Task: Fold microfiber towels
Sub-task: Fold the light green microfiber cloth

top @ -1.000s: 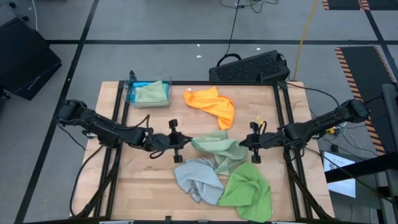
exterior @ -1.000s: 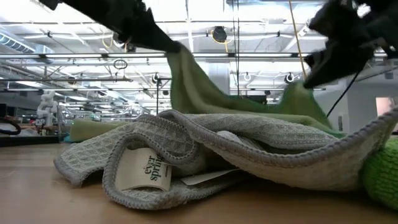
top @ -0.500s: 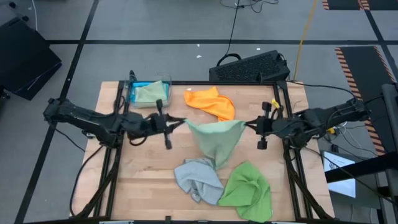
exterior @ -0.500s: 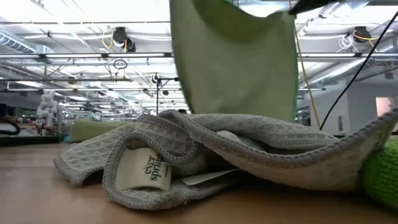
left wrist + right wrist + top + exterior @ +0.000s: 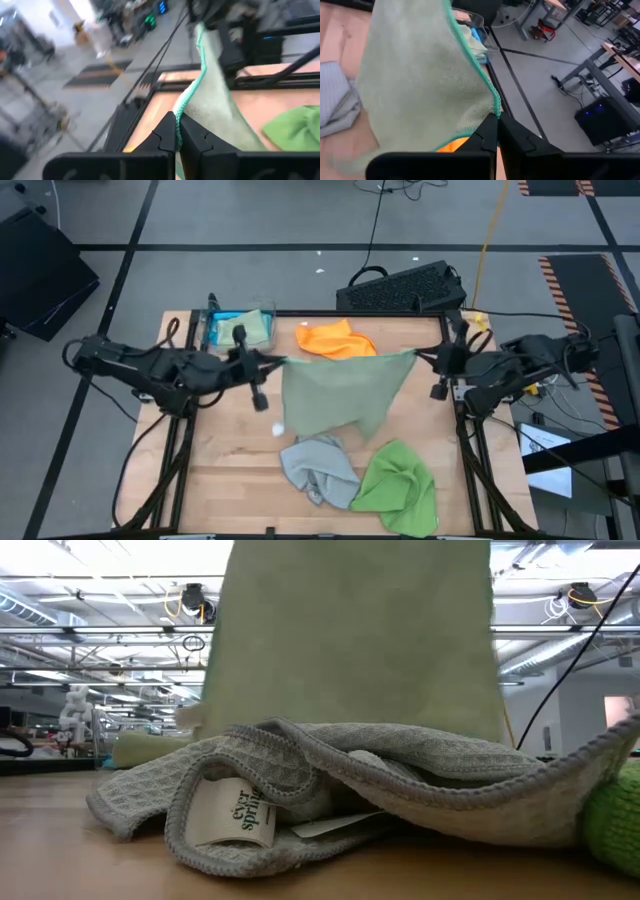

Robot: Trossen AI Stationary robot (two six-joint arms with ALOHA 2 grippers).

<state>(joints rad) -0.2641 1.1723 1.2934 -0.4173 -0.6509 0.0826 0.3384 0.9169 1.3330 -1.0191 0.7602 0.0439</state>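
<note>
Dark and raised at the left of the high view, the left arm reaches in across the table's (image 5: 180, 470) left edge. Its left gripper (image 5: 268, 364) sits left of centre in the frame, fingers pressed together on one top corner of a pale sage green towel (image 5: 335, 395). The left wrist view shows the two dark fingers (image 5: 165, 137) pinched on the towel's teal-stitched edge.

Above that gripper, in the upper left of the table, a clear bin (image 5: 212, 332) holds a bright blue towel (image 5: 226, 319) with a second sage green towel (image 5: 245, 330) lying on it.

At the centre, the held sage green towel is stretched between both grippers and raised off the wood, its top edge taut and its body hanging below. In the low view it fills the upper middle as a flat sheet. Just above it in the high view, an orange towel (image 5: 335, 340) lies crumpled near the table's far edge, partly behind the stretched cloth.

Below centre, a light grey towel (image 5: 318, 467) lies bunched on the table; the low view shows its waffle weave and a white label (image 5: 238, 813). Touching it on the right is a bright green towel (image 5: 400, 485), also crumpled.

At the right, the right gripper (image 5: 425, 358) is closed tight on the towel's other top corner. The right wrist view shows its fingers (image 5: 487, 135) clamped on the hem.
</note>
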